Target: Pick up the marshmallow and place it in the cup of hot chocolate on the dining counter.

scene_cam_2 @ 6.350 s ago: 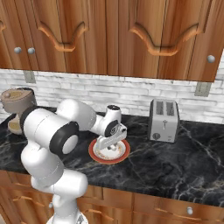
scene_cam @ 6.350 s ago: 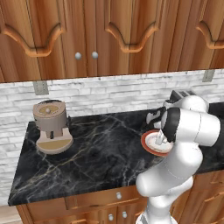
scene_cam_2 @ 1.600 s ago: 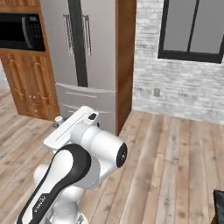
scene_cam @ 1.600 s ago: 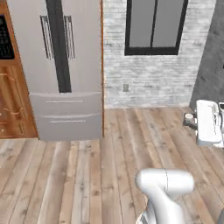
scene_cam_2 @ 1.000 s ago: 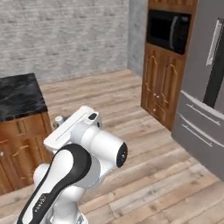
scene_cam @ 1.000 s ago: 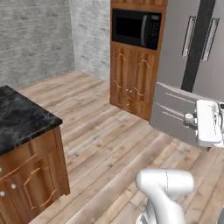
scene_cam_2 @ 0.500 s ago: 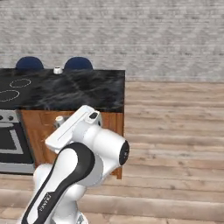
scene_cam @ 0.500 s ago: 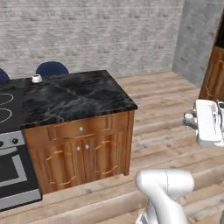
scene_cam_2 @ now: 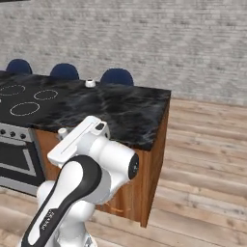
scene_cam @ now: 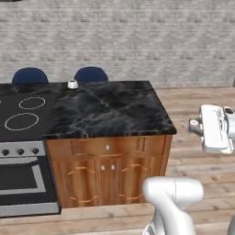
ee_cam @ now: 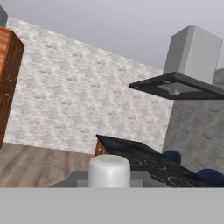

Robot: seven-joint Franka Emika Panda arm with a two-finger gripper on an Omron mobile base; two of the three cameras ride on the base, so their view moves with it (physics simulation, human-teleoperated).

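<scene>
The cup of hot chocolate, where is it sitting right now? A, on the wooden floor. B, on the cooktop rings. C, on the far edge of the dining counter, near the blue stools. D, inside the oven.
C: the cup of hot chocolate stands on the dining counter at its far edge, just in front of the blue stools.

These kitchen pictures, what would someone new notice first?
The dining counter, a black marble-topped island on reddish wood, fills the middle of both base views. A small white cup of hot chocolate stands at its far edge by the blue stools. In the hand view, the marshmallow sits close up in the jaws.
</scene>
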